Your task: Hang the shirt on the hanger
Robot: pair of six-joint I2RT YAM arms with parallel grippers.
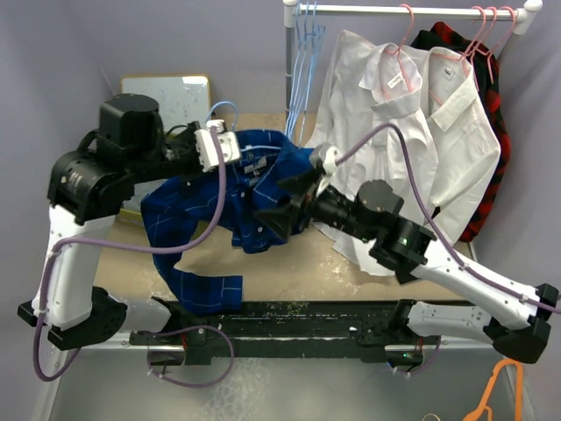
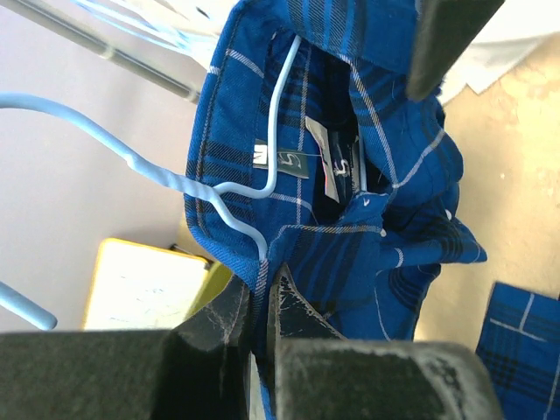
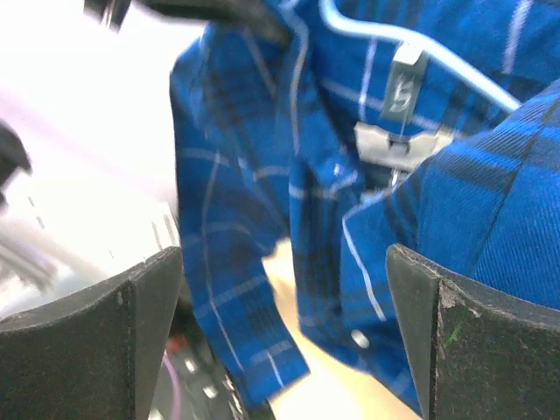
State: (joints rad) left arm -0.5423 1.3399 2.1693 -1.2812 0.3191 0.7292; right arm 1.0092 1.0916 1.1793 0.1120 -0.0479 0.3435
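The royal-blue checked shirt hangs from my left gripper above the table, with a sleeve trailing down to the near edge. The light-blue hanger has one arm inside the collar, beside the size labels, and its hook sticks out behind. In the left wrist view my left gripper is shut on the collar edge of the shirt, just where the hanger wire enters. My right gripper is open, close to the shirt's right side. In the right wrist view the right gripper frames the shirt and the hanger wire without touching either.
A clothes rail at the back right carries white shirts, a red-and-black plaid shirt, pink hangers and spare light-blue hangers. A yellow-edged white board leans at the back left. An orange hanger lies at the near right.
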